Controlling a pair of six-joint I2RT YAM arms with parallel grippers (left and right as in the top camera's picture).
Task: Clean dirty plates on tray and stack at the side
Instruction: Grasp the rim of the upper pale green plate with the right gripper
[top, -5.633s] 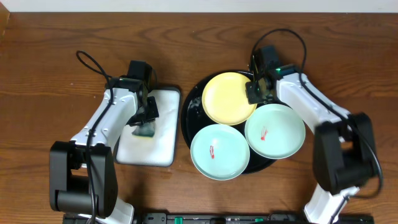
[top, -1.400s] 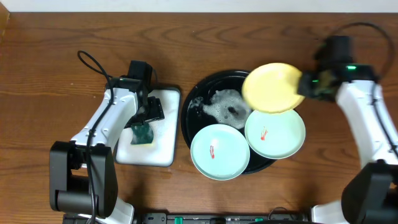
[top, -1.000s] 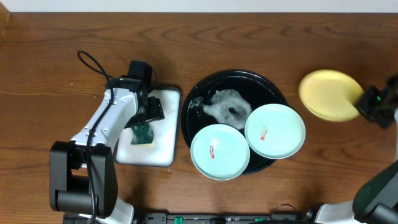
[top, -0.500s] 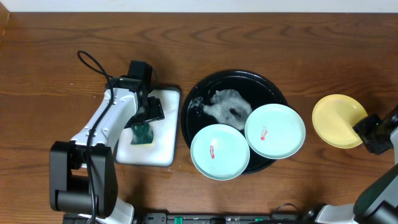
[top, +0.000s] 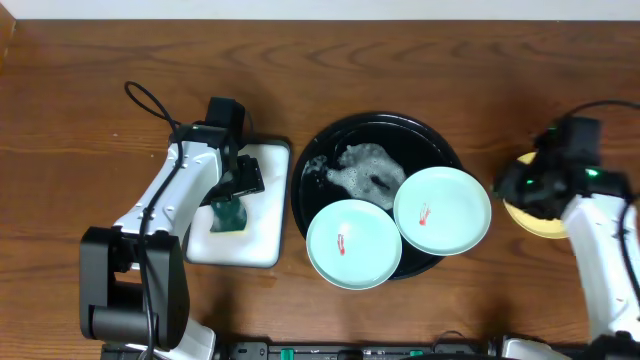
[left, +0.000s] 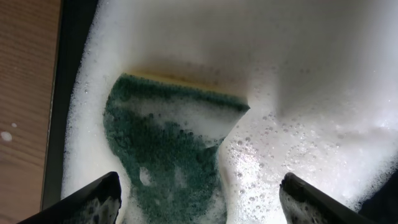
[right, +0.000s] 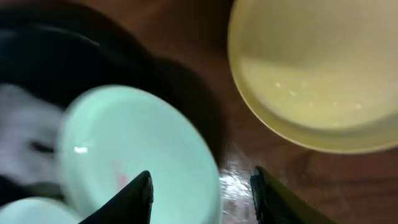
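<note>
The black tray holds two mint plates, one at the front and one at the right, each with a small red smear. The right one also shows in the right wrist view. A yellow plate lies on the table right of the tray, with nothing holding it. My right gripper hovers open between the yellow plate and the right mint plate's rim. Over the sponge dish, my left gripper is open and straddles the green sponge.
A patch of soap foam lies on the bare back part of the tray. The white sponge dish sits left of the tray, full of suds, its dark rim against the wood. The left arm's cable loops behind it.
My right gripper carried the yellow plate off the tray to the table at the right, let it go, and has swung back left toward the tray. The left arm has not moved.
</note>
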